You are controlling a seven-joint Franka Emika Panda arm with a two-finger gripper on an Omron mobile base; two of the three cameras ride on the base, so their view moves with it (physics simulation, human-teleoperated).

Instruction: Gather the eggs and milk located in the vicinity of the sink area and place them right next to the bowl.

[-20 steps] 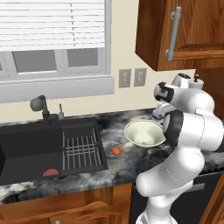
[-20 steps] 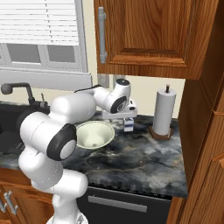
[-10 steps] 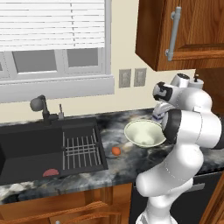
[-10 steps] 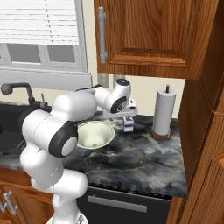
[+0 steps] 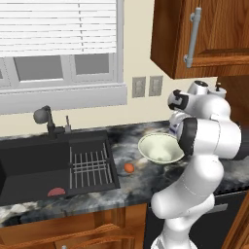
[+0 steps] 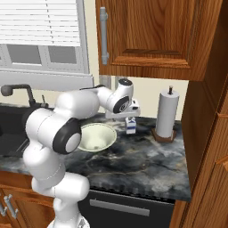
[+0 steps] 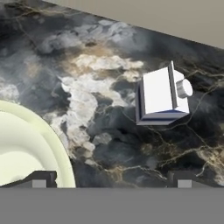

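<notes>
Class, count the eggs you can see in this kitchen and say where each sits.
1: the egg lies on the counter between the sink and the bowl. Others may be hidden.

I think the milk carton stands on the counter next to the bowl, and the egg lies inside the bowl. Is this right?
Not quite. The milk carton does stand on the counter next to the bowl, but the egg is not in the bowl. The left base view shows it lying on the counter between the sink and the bowl.

One egg (image 5: 129,167), one milk carton (image 7: 161,98), one bowl (image 5: 160,148).
</notes>
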